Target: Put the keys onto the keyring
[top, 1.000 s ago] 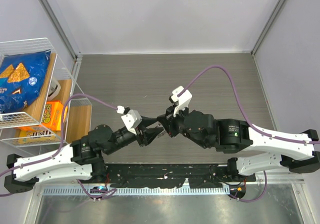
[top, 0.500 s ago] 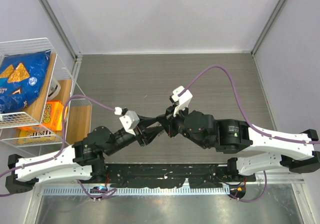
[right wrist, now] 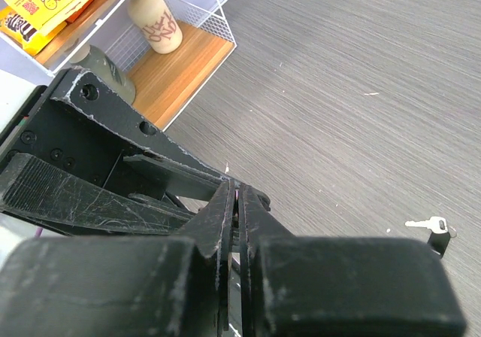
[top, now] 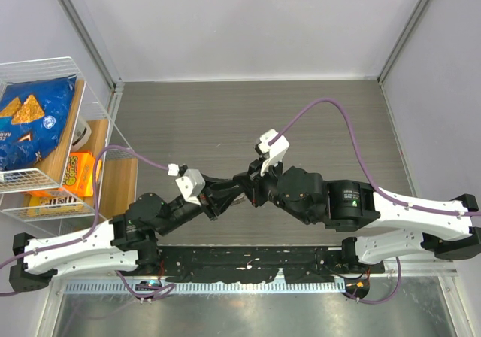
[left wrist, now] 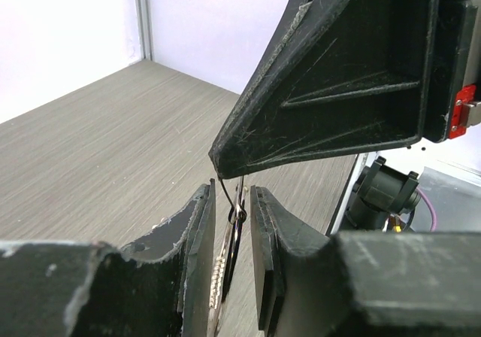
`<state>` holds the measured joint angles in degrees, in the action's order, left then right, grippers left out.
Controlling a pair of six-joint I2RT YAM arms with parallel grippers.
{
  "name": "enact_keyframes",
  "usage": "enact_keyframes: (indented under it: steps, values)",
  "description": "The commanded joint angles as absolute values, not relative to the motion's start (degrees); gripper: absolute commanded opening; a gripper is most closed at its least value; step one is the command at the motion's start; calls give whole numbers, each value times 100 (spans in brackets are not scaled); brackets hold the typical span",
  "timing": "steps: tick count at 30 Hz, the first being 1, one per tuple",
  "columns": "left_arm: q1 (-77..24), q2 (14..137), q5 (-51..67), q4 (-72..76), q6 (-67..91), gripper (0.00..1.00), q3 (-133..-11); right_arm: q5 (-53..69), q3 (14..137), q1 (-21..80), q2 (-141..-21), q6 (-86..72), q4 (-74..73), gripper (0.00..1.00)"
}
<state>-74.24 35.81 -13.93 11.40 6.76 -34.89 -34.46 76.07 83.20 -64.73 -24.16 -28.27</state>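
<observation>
Both arms reach inward, high over the table (top: 188, 119), tips meeting nose to nose at mid-table. Right gripper (top: 245, 186) is pressed almost closed. The thin wire of the keyring (left wrist: 239, 215) runs out from under its tip. Left gripper (top: 224, 196) stands slightly parted around the ring and a toothed key (left wrist: 218, 273); grip there unclear. Another key (right wrist: 425, 223) lies loose on the table, well apart.

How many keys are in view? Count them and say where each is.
2. One key lies on the table; another key sits between the left end effector's fingers. A dark bit beside the first may be a third; more may be hidden.
</observation>
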Motion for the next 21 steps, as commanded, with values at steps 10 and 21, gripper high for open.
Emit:
enact_keyframes:
  steps: [10, 21]
  values:
    - [-7418, 3366, -1468, 1881, 571, 35, -3331, -3560, 7717, 8385, -6416, -2470, -2461, 6]
    - [-7418, 3419, -1433, 1890, 554, 33, -3366, -3524, 7734, 8394, -6442, -2452, -2408, 6]
